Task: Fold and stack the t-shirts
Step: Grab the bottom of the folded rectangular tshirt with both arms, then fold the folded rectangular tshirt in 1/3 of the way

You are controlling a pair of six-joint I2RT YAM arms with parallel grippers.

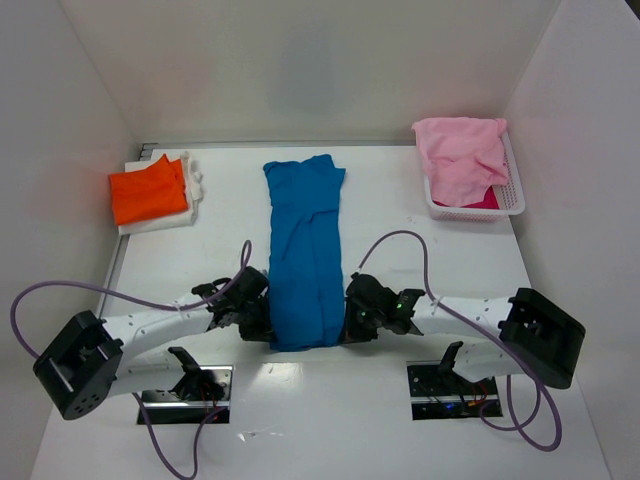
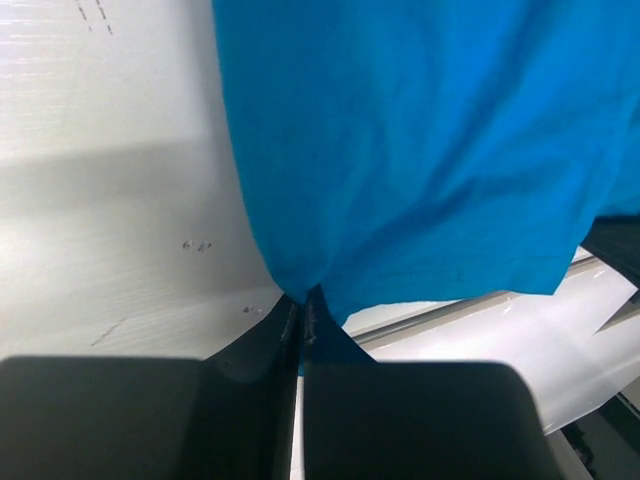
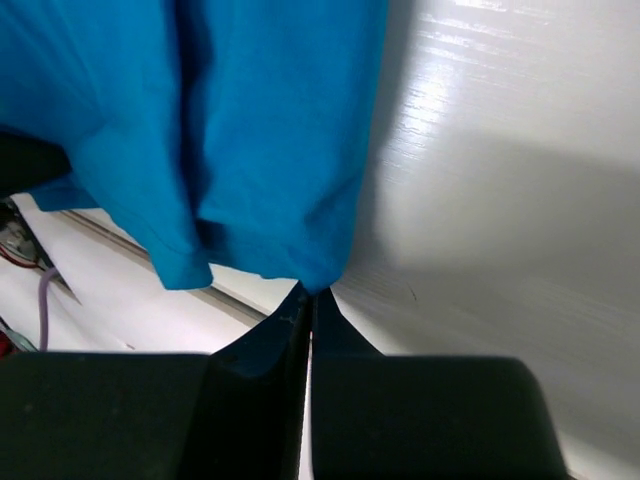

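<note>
While the orange shirt (image 1: pixel 148 190) sits folded at far left, the left gripper (image 1: pixel 266 324) pinches the near-left corner of the blue shirt (image 1: pixel 305 250), a long central strip, and the right gripper (image 1: pixel 346 322) its near-right corner, likely to fold it over.

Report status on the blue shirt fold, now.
Left gripper shut on blue t-shirt, near-left corner. Right gripper shut on near-right corner. Nothing blocking the fold.

The middle t-shirt (image 1: pixel 305 250) is lying lengthwise on the bench (image 1: pixel 420 230). A second t-shirt (image 1: pixel 148 192) is resting on a cloth (image 1: pixel 192 165) far left, a third t-shirt (image 1: pixel 460 155) in the basket (image 1: pixel 512 202) far right.
</note>
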